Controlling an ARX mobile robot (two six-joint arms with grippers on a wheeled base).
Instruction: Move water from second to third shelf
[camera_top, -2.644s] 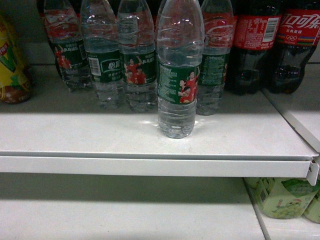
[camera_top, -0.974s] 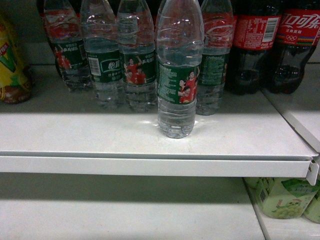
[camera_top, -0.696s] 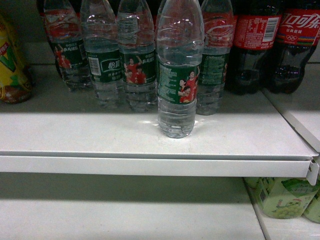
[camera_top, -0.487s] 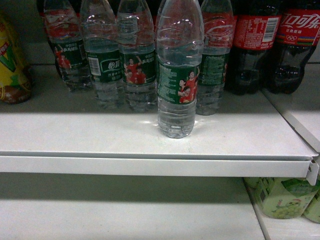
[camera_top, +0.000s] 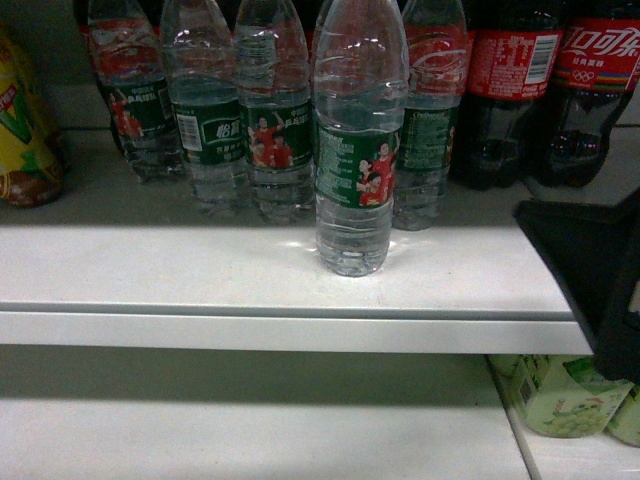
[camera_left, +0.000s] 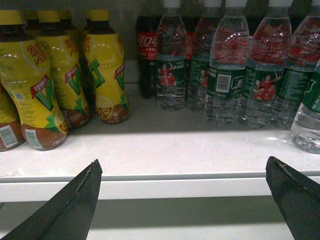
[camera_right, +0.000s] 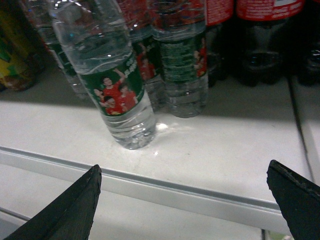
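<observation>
A white metal shelf (camera_top: 200, 270) fills most of the head view, with a second white shelf below it (camera_top: 250, 430). The upper shelf is crowded along its back and bare along its front lip.

The water bottle (camera_top: 357, 140) stands upright by itself near the front edge, forward of a row of identical water bottles (camera_top: 240, 110) lined up behind it. Standing apart like this, it looks like the easiest one to take hold of, with open shelf on both sides.

The right gripper (camera_right: 192, 200) is level with the shelf edge, its two dark fingers spread wide apart and holding nothing; the water bottle sits ahead of it and to its left. In the head view only a dark part of this arm shows at the right edge. The left gripper (camera_left: 185, 200) is also spread wide and empty, facing the shelf lip further left, and seems to be waiting.

Dark cola bottles with red labels (camera_top: 555, 90) stand close to the right of the water row, so a sideways approach from there looks tight. Yellow-labelled drink bottles (camera_left: 55, 75) crowd the left end. Pale green cartons (camera_top: 565, 395) sit on the lower level at right.
</observation>
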